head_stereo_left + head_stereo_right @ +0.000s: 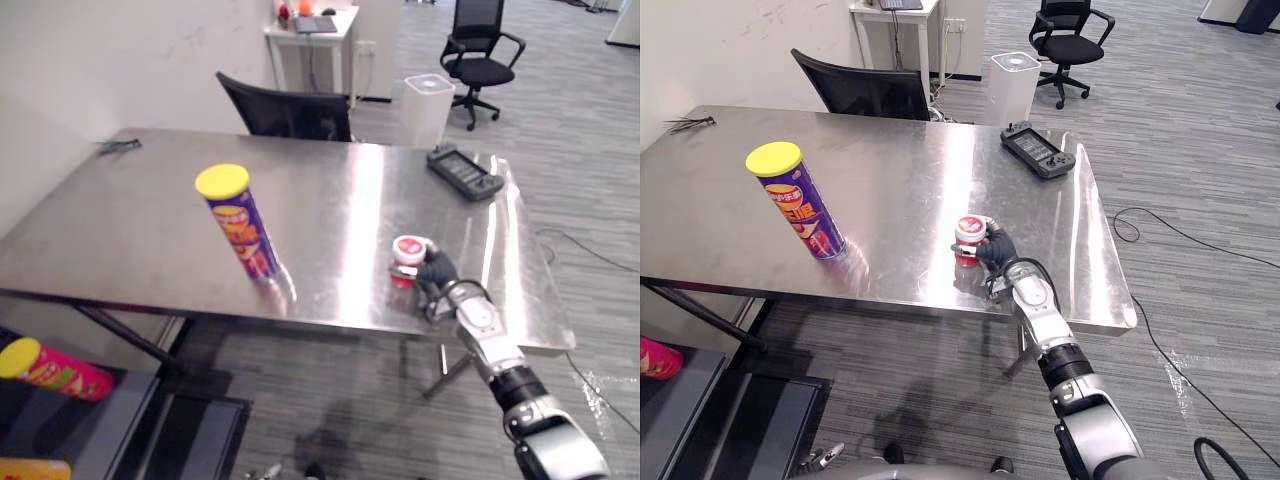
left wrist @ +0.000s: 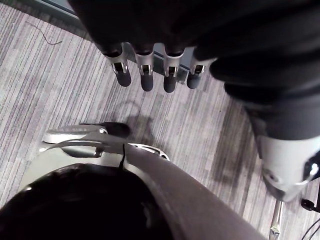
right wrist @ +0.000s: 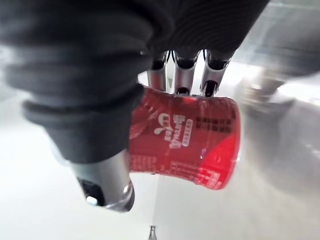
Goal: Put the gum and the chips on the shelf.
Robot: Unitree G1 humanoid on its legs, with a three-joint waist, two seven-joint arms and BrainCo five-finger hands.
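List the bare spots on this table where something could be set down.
Bare steel lies between the chips can and the gum tub, left of the can, and across the far middle up to the controller. The near right edge is crowded: the right hand grips the tub there.

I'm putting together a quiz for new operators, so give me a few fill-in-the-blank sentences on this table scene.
1. The right hand is curled round the red gum tub, whose lid is ____.
2. The purple chips can stands upright on the steel table under a ____ lid.
3. The black controller lies near the table's far ____ corner.
4. The left hand, fingers straight, holds ____.
Missing words: white; yellow; right; nothing.
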